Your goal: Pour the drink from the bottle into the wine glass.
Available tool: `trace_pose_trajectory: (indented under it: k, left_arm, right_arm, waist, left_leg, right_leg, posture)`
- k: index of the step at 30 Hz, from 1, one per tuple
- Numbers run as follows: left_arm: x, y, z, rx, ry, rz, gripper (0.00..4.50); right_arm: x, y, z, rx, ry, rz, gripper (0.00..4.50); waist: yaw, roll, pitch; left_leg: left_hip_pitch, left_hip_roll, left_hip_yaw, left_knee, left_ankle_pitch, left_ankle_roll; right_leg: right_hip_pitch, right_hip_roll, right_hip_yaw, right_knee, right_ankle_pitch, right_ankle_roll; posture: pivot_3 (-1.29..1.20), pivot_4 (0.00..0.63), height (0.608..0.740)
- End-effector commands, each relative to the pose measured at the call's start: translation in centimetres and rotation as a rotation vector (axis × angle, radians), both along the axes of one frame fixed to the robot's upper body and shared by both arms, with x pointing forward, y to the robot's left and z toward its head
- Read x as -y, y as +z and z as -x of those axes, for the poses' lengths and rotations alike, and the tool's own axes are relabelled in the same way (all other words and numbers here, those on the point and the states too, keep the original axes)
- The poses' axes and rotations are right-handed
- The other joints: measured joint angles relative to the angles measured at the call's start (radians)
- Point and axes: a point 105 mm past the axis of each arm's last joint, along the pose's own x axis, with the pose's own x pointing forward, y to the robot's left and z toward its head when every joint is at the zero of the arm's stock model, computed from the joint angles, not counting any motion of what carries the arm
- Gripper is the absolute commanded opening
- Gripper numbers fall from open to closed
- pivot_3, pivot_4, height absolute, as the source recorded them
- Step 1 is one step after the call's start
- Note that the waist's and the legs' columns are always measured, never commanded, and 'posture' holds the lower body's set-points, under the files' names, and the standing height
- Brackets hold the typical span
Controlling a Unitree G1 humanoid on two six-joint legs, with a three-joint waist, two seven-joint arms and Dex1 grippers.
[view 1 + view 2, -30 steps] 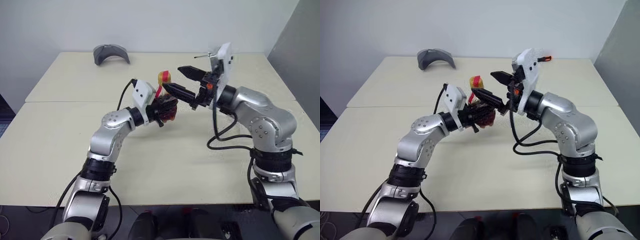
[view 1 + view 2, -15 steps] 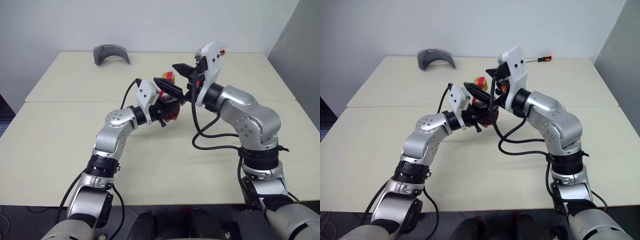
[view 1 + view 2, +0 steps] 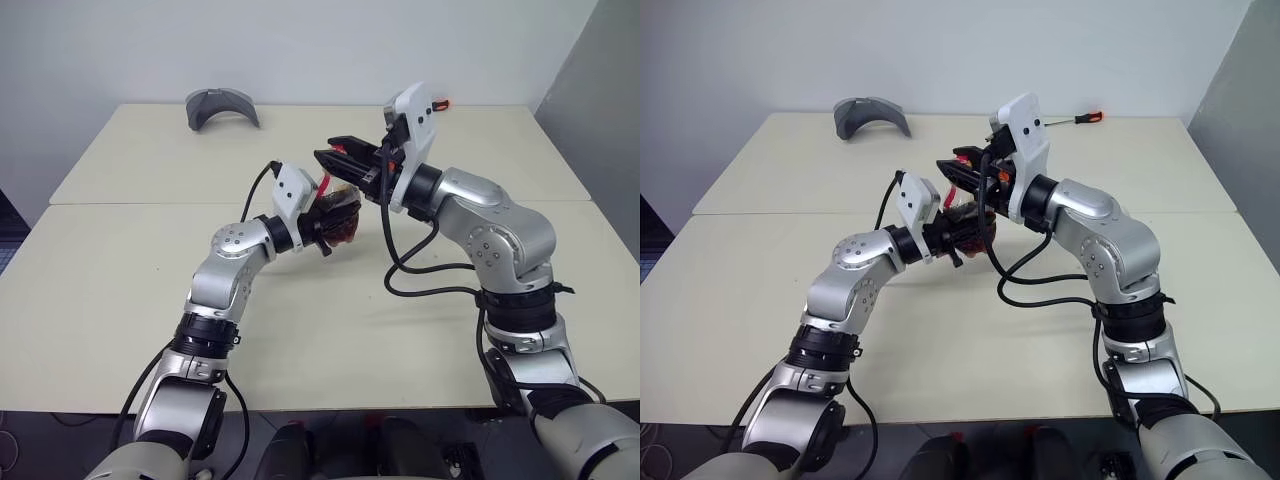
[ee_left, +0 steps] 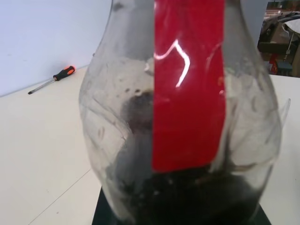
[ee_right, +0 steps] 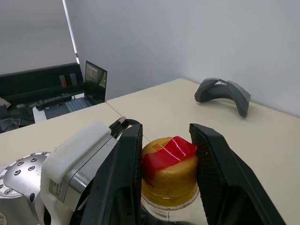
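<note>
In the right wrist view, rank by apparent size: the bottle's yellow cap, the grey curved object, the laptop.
1. Yellow cap, largest, though nearest the camera.
2. Grey curved object.
3. Laptop, about alike; farther off, so unsure.

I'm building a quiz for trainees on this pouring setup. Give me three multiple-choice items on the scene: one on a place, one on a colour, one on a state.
1. Where does the grey curved object lie?
A. far table edge
B. beside the bottle
C. on the floor

2. What colour is the strip on the squat clear plastic bottle?
A. blue
B. red
C. green

3. What is the right claw doing?
A. hanging away from the bottle
B. straddling the yellow cap
C. holding the screwdriver

A: it sits near the back wall. B: the strip is red. B: its fingers flank the cap.
</note>
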Motion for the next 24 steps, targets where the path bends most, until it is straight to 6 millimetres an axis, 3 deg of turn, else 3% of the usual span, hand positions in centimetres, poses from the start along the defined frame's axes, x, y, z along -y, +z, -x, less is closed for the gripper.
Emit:
trace_pose_trajectory:
  k: [1,5,10,14,20,24]
  left_arm:
    - [0.4,2.9,1.4,0.091,-0.054,0.039,0.77]
    - [0.8,3.1,3.3,0.080,-0.121,0.032,0.77]
    - [1.0,2.7,7.1,0.032,-0.210,0.013,0.77]
    - [0.6,2.6,9.9,-0.006,-0.251,0.006,0.77]
    - [-0.2,2.7,10.2,-0.017,-0.215,-0.012,0.76]
    - [-0.5,2.8,9.4,-0.013,-0.176,-0.004,0.76]
  right_arm:
    - [0.4,2.2,0.6,0.076,0.068,-0.015,1.22]
    - [0.3,2.7,0.9,0.082,0.209,0.018,1.22]
    - [0.3,3.5,2.0,0.046,0.468,0.013,1.22]
    - [0.2,2.8,2.8,0.039,0.620,0.090,1.22]
    - [0.1,2.2,2.4,0.077,0.674,0.156,1.22]
    - [0.3,2.4,1.5,0.076,0.640,0.142,2.54]
  waist:
    - [0.000,0.000,0.000]
    - [-0.002,0.000,0.000]
    - [-0.003,0.001,0.000]
    - [-0.002,0.001,0.000]
    - [0.000,0.001,0.001]
    - [0.001,0.001,0.001]
  left_leg:
    - [0.000,0.000,0.000,0.000,0.000,0.000]
    - [0.000,0.000,0.000,0.000,0.000,0.000]
    - [0.000,0.000,0.000,-0.001,0.000,0.001]
    - [0.001,0.000,0.000,0.000,-0.002,0.004]
    - [0.001,0.000,-0.001,0.000,-0.002,0.004]
    - [0.001,0.000,-0.001,0.000,-0.002,0.003]
  right_leg:
    - [0.000,0.000,0.000,0.000,0.000,0.000]
    - [0.000,0.000,0.000,0.000,0.000,0.000]
    - [0.000,0.000,0.000,0.000,0.000,0.000]
    - [0.001,0.000,0.000,0.000,0.000,0.000]
    - [0.001,0.000,0.000,0.000,0.000,0.000]
    - [0.001,0.000,0.000,-0.001,0.000,0.000]
  posture:
    - [0.00,0.150,0.740]
    - [0.00,0.150,0.740]
    - [0.00,0.150,0.740]
    - [0.00,0.150,0.740]
    - [0.00,0.150,0.740]
    - [0.00,0.150,0.740]
